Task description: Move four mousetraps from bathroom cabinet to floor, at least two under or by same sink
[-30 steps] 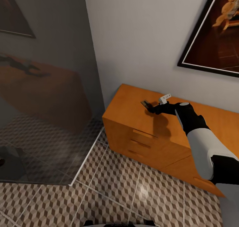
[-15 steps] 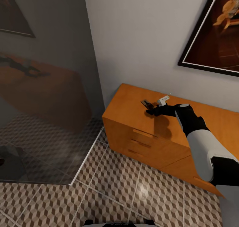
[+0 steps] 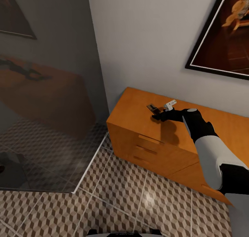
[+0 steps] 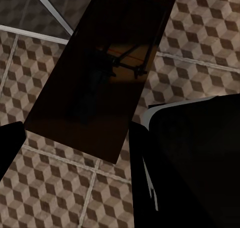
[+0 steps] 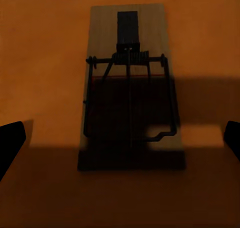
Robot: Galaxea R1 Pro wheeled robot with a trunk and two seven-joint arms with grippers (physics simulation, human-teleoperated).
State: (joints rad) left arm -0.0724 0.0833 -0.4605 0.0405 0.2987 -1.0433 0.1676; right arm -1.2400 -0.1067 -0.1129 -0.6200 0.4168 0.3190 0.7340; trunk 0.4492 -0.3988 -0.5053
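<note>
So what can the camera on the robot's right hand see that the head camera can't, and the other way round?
The right wrist view alone shows the mousetrap's wire spring and bar up close, with the open jaws' dark tips at both sides. The head view alone shows the cabinet's drawer fronts, the cube-patterned floor, the wall and a framed picture. Both show the mousetrap lying flat on the orange cabinet top.

Framed painting (image 3: 224,32) on grey wall (image 3: 145,39); glass panel (image 3: 45,91) beside.
</note>
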